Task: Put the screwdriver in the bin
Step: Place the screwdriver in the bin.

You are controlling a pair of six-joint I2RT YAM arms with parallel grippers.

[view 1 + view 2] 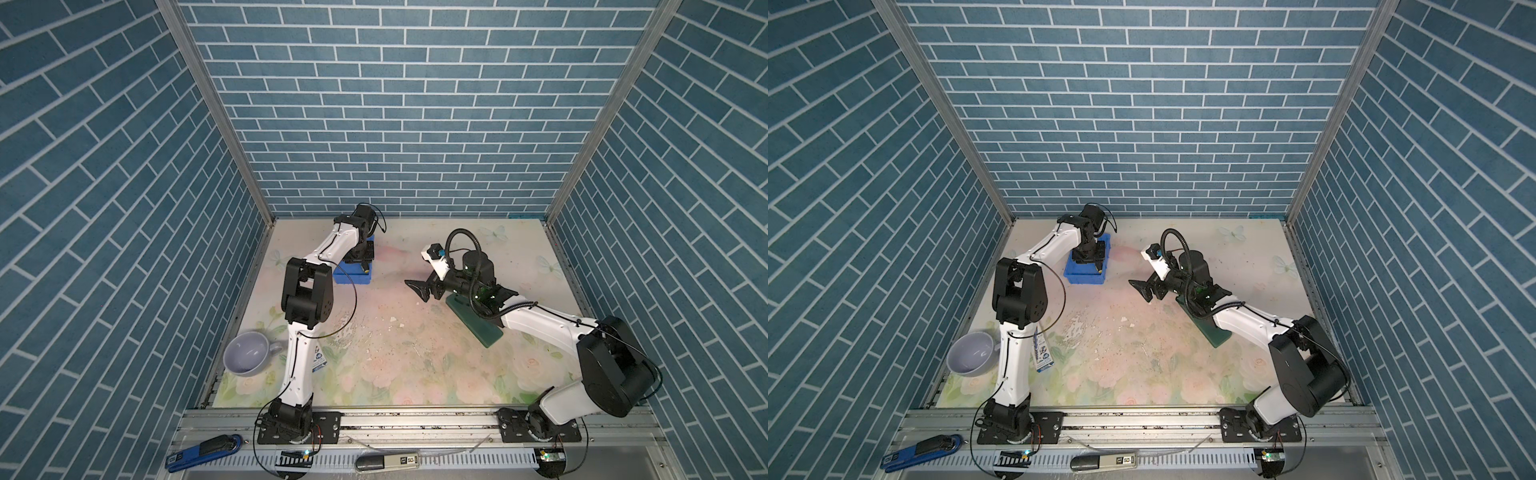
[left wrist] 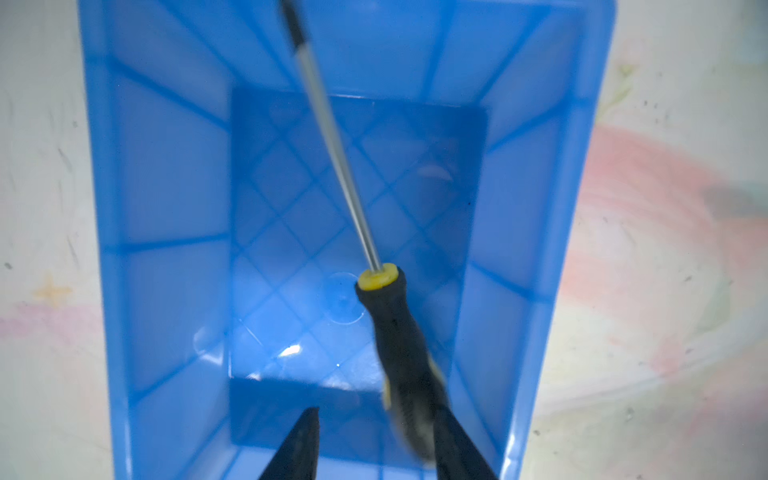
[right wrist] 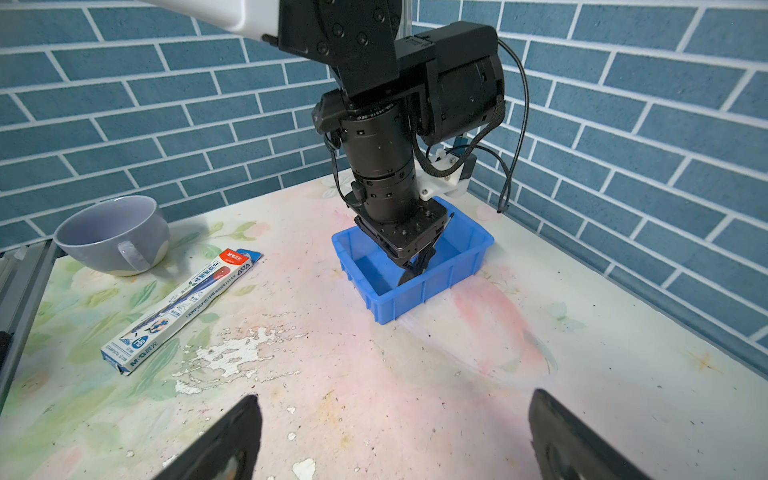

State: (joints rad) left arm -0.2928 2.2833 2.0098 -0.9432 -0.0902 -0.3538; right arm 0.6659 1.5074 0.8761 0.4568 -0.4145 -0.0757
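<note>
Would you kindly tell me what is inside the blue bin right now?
The screwdriver, its handle beside the left tool's open fingers. The bin floor under them is bare.

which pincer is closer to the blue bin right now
Left. The left pincer is down inside the bin, next to the screwdriver; the right pincer hovers over the table, apart from it.

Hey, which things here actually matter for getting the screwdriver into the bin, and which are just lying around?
For the job:
- screwdriver
- blue bin
- left gripper, jaws apart over the bin

Just lying about:
- lilac cup
- pencil box
- green block
- blue utility knife on the front rail
</note>
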